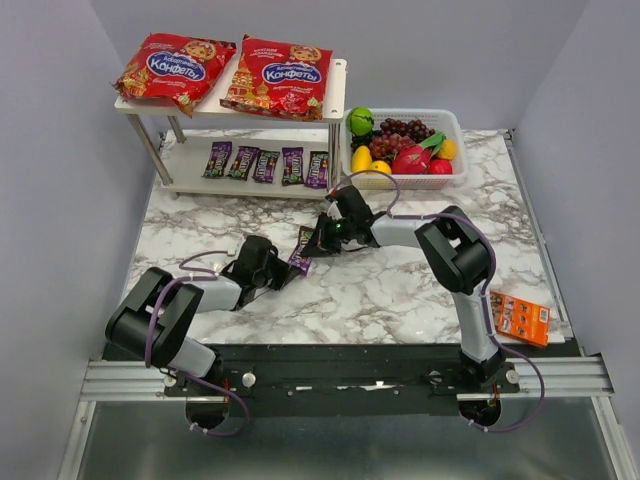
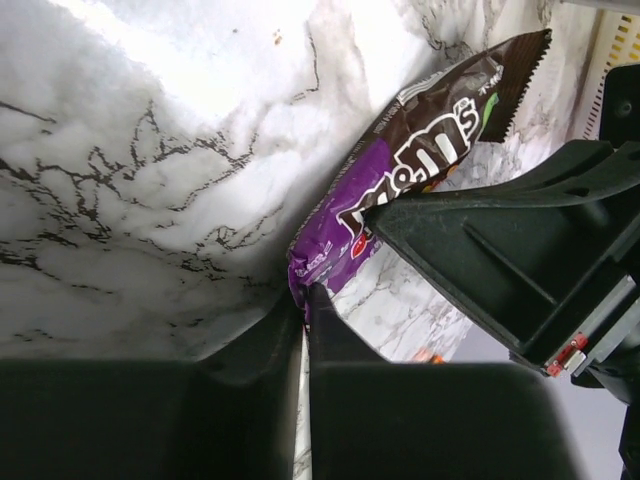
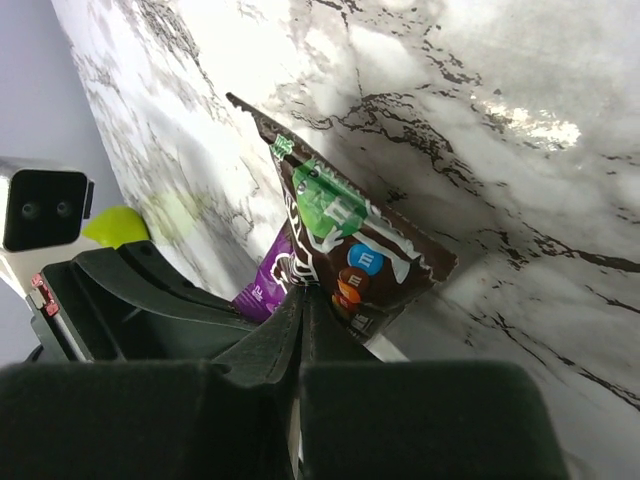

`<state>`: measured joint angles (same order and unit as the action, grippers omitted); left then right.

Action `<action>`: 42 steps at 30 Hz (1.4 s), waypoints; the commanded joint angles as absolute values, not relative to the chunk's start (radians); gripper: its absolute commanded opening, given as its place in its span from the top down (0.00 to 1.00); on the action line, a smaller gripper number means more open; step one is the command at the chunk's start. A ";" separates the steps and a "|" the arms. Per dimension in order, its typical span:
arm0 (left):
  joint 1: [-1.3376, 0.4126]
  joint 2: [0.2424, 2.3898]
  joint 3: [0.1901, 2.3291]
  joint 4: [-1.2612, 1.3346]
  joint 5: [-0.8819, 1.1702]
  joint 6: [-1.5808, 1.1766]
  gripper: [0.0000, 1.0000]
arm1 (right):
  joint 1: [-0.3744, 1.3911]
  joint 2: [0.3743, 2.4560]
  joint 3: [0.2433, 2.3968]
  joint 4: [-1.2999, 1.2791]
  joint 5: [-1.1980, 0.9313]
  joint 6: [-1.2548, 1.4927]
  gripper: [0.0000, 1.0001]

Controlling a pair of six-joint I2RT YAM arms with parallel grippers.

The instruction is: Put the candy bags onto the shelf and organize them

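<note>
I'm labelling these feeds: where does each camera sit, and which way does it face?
Top external: above and behind the bases, looking down on the marble table, shelf and basket; left arm and right arm show.
Left wrist: on the left arm, looking along its shut left claw at the candy packet.
Right wrist: on the right arm, looking along the shut right claw at the table.
Shared: both wrist views show that packet, gripped by both claws.
</note>
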<state>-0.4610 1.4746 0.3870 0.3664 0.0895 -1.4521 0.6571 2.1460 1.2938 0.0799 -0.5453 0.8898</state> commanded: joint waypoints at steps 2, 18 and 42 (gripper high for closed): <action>-0.466 1.459 0.376 0.190 0.021 -1.376 1.00 | 0.649 2.177 1.350 0.003 -0.474 0.890 0.90; -0.465 1.315 0.258 0.135 0.055 -1.374 0.68 | 0.604 2.198 1.378 -0.023 -0.442 0.937 0.89; -0.462 1.345 0.278 0.210 -0.086 -1.442 0.59 | 0.638 2.149 1.312 -0.186 -0.449 1.068 0.90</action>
<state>-0.4652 1.3407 0.2901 0.3634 0.0357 -1.4837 0.6273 2.1536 1.3525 -0.0574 -0.4797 1.0790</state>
